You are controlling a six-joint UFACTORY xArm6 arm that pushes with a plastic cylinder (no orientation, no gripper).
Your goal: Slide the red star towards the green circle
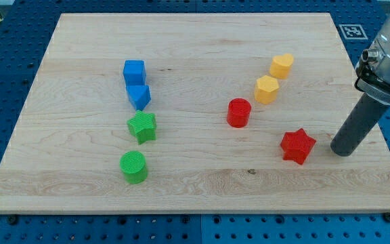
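Note:
The red star (297, 146) lies at the view's lower right on the wooden board (195, 41). The green circle (134, 167) sits at the lower left, far from the star. My tip (344, 152) rests on the board just to the right of the red star, a small gap apart from it, at about the same height in the view. The rod rises up to the arm body at the view's right edge.
A red cylinder (238, 112) stands up-left of the star. Two yellow blocks (266, 89) (282, 66) lie above it. A green star (142, 127), a blue block (139, 96) and a blue cube (134, 71) line up above the green circle.

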